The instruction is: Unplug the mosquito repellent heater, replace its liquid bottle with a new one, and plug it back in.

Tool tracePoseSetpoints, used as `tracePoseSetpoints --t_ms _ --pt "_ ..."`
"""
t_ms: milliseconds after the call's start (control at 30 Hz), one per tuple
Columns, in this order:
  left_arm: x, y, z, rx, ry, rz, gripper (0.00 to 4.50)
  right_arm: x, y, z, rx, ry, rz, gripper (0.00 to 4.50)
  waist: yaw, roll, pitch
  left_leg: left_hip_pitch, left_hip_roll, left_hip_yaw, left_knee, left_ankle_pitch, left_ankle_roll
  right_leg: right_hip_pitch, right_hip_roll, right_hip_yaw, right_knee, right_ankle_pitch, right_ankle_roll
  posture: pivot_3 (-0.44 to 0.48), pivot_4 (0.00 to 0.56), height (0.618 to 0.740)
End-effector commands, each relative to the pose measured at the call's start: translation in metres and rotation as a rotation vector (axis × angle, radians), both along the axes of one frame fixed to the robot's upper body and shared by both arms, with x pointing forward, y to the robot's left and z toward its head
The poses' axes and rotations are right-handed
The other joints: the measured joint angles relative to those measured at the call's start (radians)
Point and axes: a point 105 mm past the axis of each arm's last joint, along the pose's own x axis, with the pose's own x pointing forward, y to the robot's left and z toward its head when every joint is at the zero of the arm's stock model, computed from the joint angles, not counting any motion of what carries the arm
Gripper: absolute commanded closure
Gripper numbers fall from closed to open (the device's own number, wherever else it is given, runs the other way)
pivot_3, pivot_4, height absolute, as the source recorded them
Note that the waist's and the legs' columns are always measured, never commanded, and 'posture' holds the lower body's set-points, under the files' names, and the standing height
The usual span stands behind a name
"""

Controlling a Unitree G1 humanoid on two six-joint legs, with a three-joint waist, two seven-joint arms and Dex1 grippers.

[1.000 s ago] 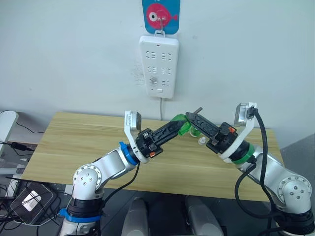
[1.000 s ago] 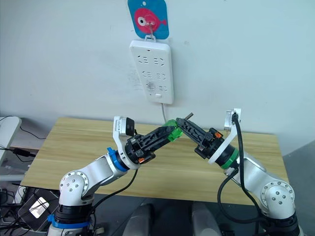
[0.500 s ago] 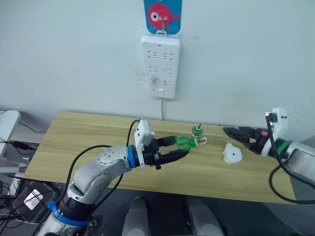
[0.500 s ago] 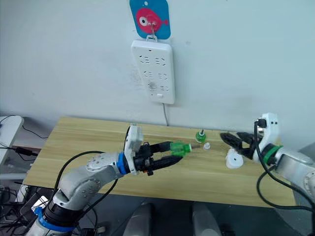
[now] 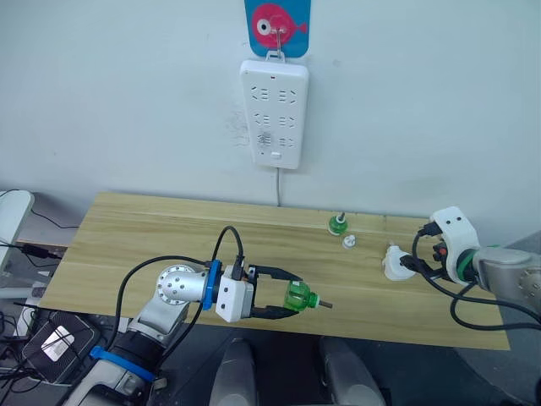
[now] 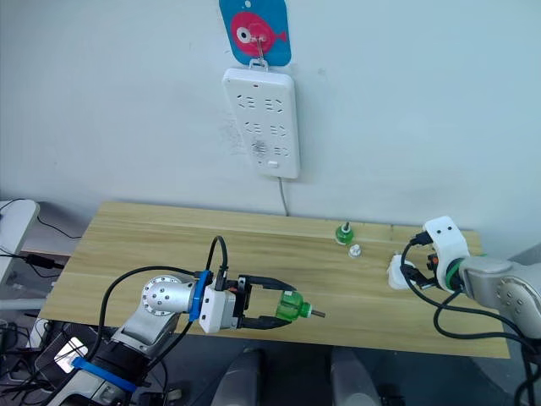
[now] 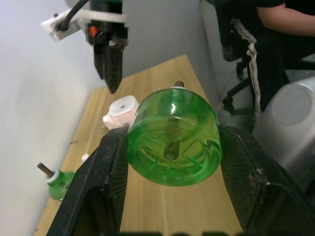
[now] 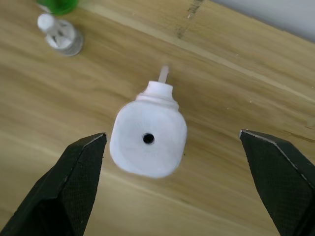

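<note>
Right wrist view looks straight down on the heater (image 8: 148,143) — a small white rounded plastic body with a dark centre hole and a stub at one end — lying on the pale wood-grain worktop (image 5: 169,245). The right gripper (image 8: 176,187) hangs above it with its jaws spread wide, one matte black finger (image 8: 74,182) to each side and neither touching. From the head views the heater (image 5: 395,262) sits near the worktop's right end, just beside that gripper, well away from the power strip (image 5: 273,113) hanging on the wall under a blue fish hook (image 5: 277,25).

The left gripper (image 5: 292,300) has its jaws clamped across a green bottle (image 7: 172,135), translucent ribbed plastic with a dark wick running down the middle, held out over the worktop's near edge. A second green bottle (image 5: 337,223) stands upright near the far edge, with a small white cap (image 5: 348,241) beside it.

My reading: the heater is unplugged and its bottle is out, so the swap is in hand. Which bottle is the fresh one I cannot tell. Next, I'd judge, the right jaws need to drop and close squarely on the smooth, rounded heater body — slippery plastic, so a centred grip matters — then present its opening for a bottle to be screwed in.
</note>
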Motion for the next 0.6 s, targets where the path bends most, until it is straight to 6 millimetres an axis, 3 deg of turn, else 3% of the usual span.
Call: tracePoseSetpoints --t_ms 33,600 --pt "-0.003 -0.001 0.006 -0.028 -0.012 -0.006 2.12 0.001 -0.006 -0.004 0.011 0.058 -0.055 0.00 -0.001 0.001 0.003 0.000 0.000 0.000 0.000 0.000 0.000 0.000 0.000 0.000 0.000 0.000 0.000 -0.045 0.293 0.697" --pt "-0.013 -0.001 0.013 0.004 0.183 0.031 2.12 0.008 0.004 -0.017 0.062 0.118 -0.077 0.00 -0.003 0.004 0.008 0.000 0.000 -0.002 -0.001 -0.001 0.002 0.000 0.000 -0.002 0.000 0.000 0.000 -0.024 0.294 0.697"
